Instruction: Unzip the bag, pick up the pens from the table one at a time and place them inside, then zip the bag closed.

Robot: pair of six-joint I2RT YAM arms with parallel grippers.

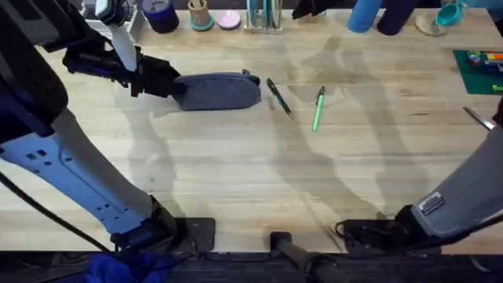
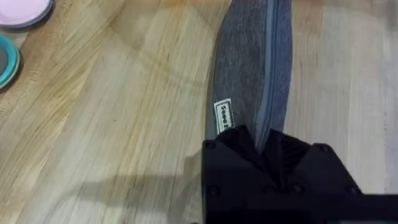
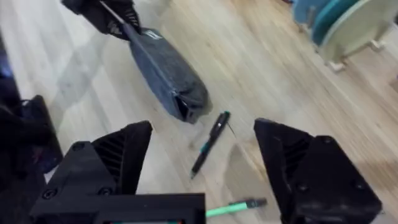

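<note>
The blue-grey bag (image 1: 222, 91) lies on the table (image 1: 236, 173) left of centre, its zipper (image 2: 272, 68) running closed along the top. My left gripper (image 1: 174, 85) is shut on the bag's left end, and the black fingers (image 2: 239, 142) pinch the fabric there. The black pen (image 1: 279, 98) lies just right of the bag, with the green pen (image 1: 317, 108) a little farther right. My right gripper (image 3: 204, 134) hangs open well above the table, empty, with the bag (image 3: 165, 78), the black pen (image 3: 210, 142) and the green pen (image 3: 236, 206) beyond it.
Along the back edge stand a dark-blue cup (image 1: 161, 16), a wooden holder (image 1: 199, 14), a pink dish (image 1: 229, 20) and blue bottles (image 1: 365, 16). A green cutting mat (image 1: 479, 72) and silver scissors (image 1: 479, 118) lie at the right edge. Bare wood stretches in front of the pens.
</note>
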